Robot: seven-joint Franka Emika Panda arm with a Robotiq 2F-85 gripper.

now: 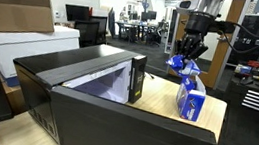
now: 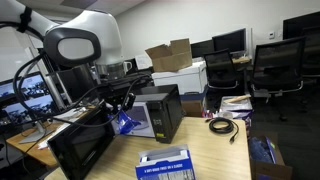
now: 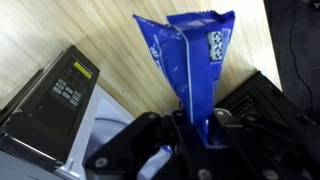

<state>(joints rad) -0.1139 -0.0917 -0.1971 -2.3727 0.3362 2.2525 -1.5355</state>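
Note:
My gripper (image 1: 185, 56) is shut on a blue snack bag (image 1: 178, 62) and holds it in the air beside the black microwave (image 1: 98, 79). In the wrist view the blue bag (image 3: 190, 60) hangs from my jaws (image 3: 193, 128) over the wooden table, with the microwave's keypad panel (image 3: 68, 85) at the left. In an exterior view the gripper (image 2: 120, 105) holds the bag (image 2: 125, 123) just in front of the microwave (image 2: 160, 110), whose door (image 2: 80, 145) stands open.
A blue and white box (image 1: 192, 96) stands on the wooden table (image 1: 214, 119) next to the microwave; it also shows in an exterior view (image 2: 165, 163). A black cable (image 2: 222, 125) lies on the table. Office chairs, monitors and cardboard boxes stand around.

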